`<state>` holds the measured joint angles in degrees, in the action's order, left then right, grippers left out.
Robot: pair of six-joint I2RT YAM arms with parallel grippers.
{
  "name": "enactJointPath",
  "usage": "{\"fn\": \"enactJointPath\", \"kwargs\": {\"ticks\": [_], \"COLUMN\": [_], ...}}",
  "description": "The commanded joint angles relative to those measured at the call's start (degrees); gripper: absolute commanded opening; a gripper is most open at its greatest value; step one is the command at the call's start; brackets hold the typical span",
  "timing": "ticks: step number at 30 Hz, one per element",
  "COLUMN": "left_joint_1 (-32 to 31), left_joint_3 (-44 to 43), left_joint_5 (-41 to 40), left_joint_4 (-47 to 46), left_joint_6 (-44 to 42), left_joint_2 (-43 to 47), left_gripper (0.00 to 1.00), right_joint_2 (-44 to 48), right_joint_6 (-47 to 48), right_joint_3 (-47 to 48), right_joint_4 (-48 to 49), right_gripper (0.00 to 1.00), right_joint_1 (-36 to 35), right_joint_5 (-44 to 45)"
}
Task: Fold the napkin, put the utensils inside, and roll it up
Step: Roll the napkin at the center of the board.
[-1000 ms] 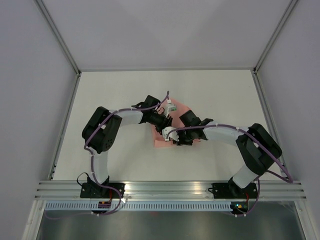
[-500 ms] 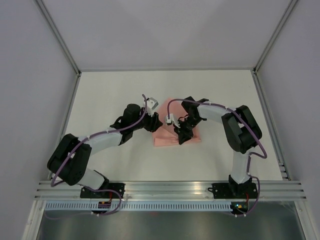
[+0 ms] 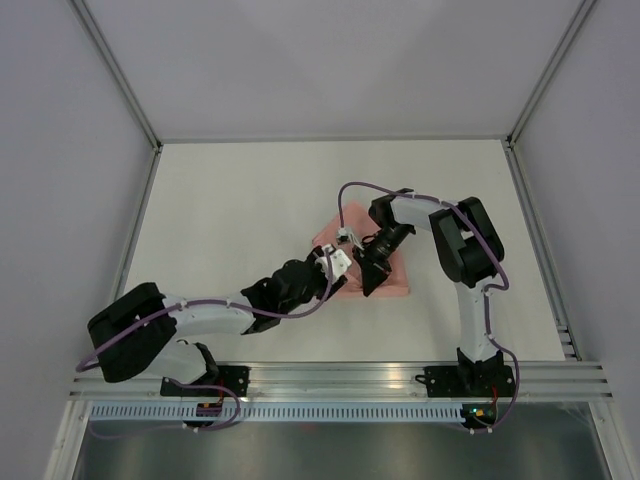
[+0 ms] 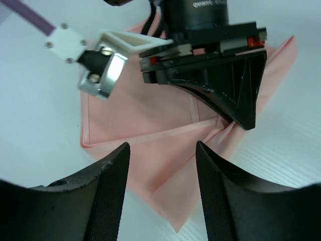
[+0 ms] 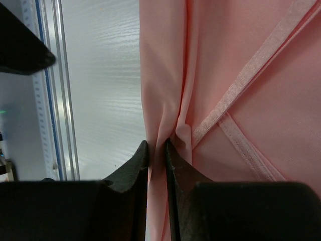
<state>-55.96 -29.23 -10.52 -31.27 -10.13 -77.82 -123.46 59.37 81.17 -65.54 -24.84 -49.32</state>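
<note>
The salmon-pink napkin (image 3: pixel 398 282) lies folded near the middle of the white table. In the left wrist view the napkin (image 4: pixel 145 120) shows a hemmed edge and a pointed corner toward me. My right gripper (image 3: pixel 369 282) is shut on a raised fold of the napkin (image 5: pixel 241 75), the cloth pinched between its fingertips (image 5: pixel 142 153). It also shows in the left wrist view (image 4: pixel 235 100), pressing down at the napkin's right side. My left gripper (image 3: pixel 338 272) is open and empty, low over the napkin's near-left corner (image 4: pixel 161 150). No utensils are in view.
The white table (image 3: pixel 250 200) is bounded by grey walls at left, right and back. A metal rail (image 3: pixel 340 375) runs along the near edge and shows in the right wrist view (image 5: pixel 50 100). The right wrist's white camera bracket (image 4: pixel 100 70) hangs above the napkin.
My left arm has raised and turned its gripper over the napkin's left part. My right gripper has shifted slightly right along the napkin. The cloth has moved with it.
</note>
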Motion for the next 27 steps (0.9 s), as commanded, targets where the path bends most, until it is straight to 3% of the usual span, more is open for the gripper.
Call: {"fn": "enactJointPath", "kwargs": {"ticks": [1, 10, 27], "left_joint_1": [-4.93, -12.32, -12.85], "left_joint_3": [-3.27, -8.82, -13.48], "left_joint_5": [-6.26, -5.13, -0.11], "left_joint_4": [-2.05, -1.35, 0.77], "left_joint_6": [-9.72, -14.65, -14.31], "left_joint_2": [-5.65, -15.86, -27.2], "left_gripper": [0.61, 0.62, 0.59], "right_joint_2": [-4.51, -6.18, -7.23], "right_joint_6": [3.29, 2.59, 2.06], "right_joint_3": [-0.57, 0.13, 1.19], "right_joint_4": [1.11, 1.03, 0.85], "right_gripper": [0.15, 0.15, 0.15], "right_joint_1": [0.41, 1.9, 3.04], "right_joint_5": [7.4, 7.4, 6.96]}}
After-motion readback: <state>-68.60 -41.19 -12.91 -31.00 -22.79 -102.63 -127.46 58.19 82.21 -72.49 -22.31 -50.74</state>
